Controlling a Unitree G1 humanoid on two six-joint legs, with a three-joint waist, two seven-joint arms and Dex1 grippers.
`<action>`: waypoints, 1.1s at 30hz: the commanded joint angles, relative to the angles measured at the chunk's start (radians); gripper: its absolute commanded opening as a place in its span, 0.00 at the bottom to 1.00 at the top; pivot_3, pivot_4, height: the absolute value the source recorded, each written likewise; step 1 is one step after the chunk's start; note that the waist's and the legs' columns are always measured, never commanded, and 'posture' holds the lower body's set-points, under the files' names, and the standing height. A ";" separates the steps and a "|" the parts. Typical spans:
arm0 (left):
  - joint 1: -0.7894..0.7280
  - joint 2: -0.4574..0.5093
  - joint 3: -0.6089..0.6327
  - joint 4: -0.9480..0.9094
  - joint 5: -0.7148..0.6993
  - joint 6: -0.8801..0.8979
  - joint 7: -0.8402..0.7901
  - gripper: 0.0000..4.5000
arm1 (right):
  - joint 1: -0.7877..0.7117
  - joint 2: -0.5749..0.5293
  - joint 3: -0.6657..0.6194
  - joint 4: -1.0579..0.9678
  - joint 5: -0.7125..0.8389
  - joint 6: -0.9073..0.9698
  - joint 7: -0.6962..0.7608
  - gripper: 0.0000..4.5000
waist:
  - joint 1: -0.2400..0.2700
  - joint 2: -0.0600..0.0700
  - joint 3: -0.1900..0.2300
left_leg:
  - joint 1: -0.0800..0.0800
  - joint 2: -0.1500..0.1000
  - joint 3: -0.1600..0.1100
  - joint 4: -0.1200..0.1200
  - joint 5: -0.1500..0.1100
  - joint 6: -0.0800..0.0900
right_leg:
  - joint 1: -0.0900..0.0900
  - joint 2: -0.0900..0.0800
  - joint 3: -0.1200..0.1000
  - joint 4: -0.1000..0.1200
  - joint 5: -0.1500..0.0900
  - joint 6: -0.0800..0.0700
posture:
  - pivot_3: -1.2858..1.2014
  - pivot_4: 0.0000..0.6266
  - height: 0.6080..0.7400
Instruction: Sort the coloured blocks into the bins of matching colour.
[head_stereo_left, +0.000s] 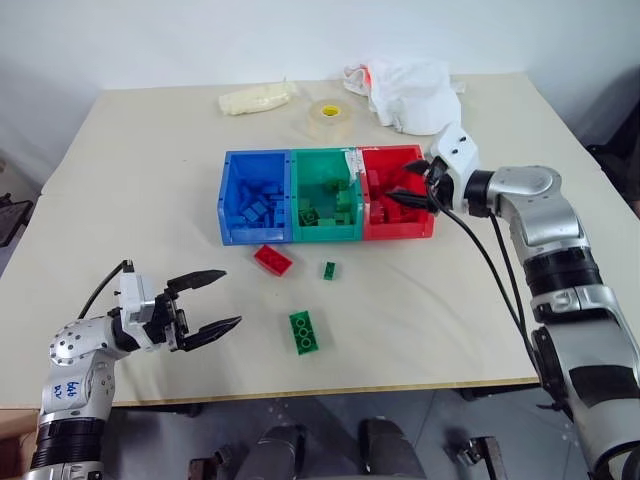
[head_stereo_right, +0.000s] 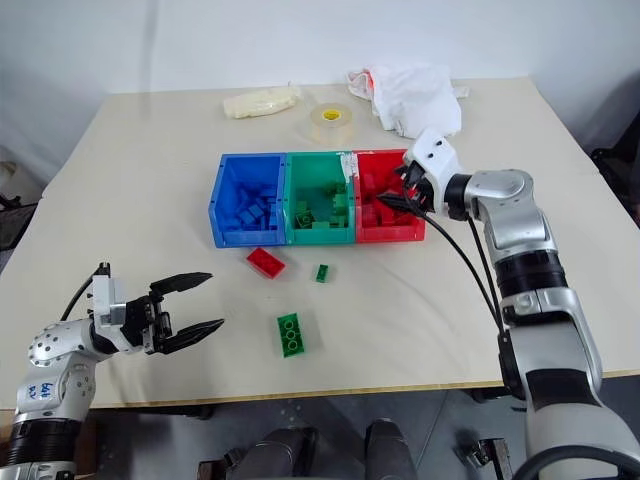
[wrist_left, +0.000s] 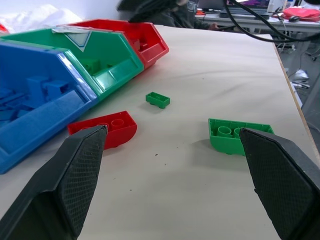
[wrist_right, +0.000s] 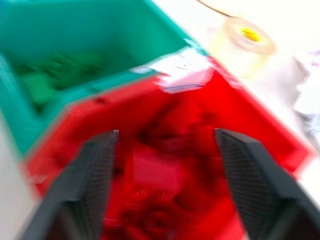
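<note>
**Right gripper over red bin, jaws spread**

Right gripper (head_stereo_left: 412, 186) hangs over the red bin (head_stereo_left: 425, 226), jaws spread and empty, apparently for a drop. Left gripper (head_stereo_left: 217, 300) waits spread near the red block (head_stereo_left: 272, 259) and green blocks (head_stereo_left: 305, 331), all on the table (head_stereo_left: 150, 180).

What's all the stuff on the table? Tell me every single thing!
Table: one, beige.
Bins: three joined; blue bin, green bin, red bin, mid-table, bricks inside each.
Red brick: one, in front of the blue bin.
Small green brick: one, in front of the green bin.
Big green brick: one, nearest the table's front edge.
Tape roll: one, clear, behind the bins.
White cloth: one, far side.
Pale bag: one, far side.
Left gripper: open, over the table.
Right gripper: open, over the red bin.
</note>
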 joint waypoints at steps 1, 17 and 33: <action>-0.014 0.001 0.007 0.003 -0.003 -0.020 -0.007 1.00 | -0.043 0.016 -0.007 0.058 -0.019 -0.076 0.010 0.99 | -0.005 0.000 0.000 | 0.000 0.000 0.000 0.000 0.000 0.000 | 0.000 0.000 0.000 0.000 0.000 0.000 | 0.52 0.24 1.00; -0.077 0.009 -0.009 0.083 0.001 -0.029 -0.055 1.00 | 0.391 -0.256 -0.120 -0.539 0.219 0.097 0.395 0.99 | 0.008 0.000 0.000 | -0.002 -0.001 0.000 0.004 -0.001 0.001 | 0.000 -0.001 -0.001 0.000 0.000 0.001 | 0.52 0.24 1.00; -0.106 0.029 -0.008 0.139 0.007 -0.039 -0.111 1.00 | 0.771 -0.512 -0.294 -0.782 0.326 0.200 0.459 0.99 | 0.004 0.000 0.000 | 0.000 0.001 0.004 0.003 -0.001 0.001 | 0.001 0.000 0.001 0.000 0.000 0.001 | 0.52 0.24 1.00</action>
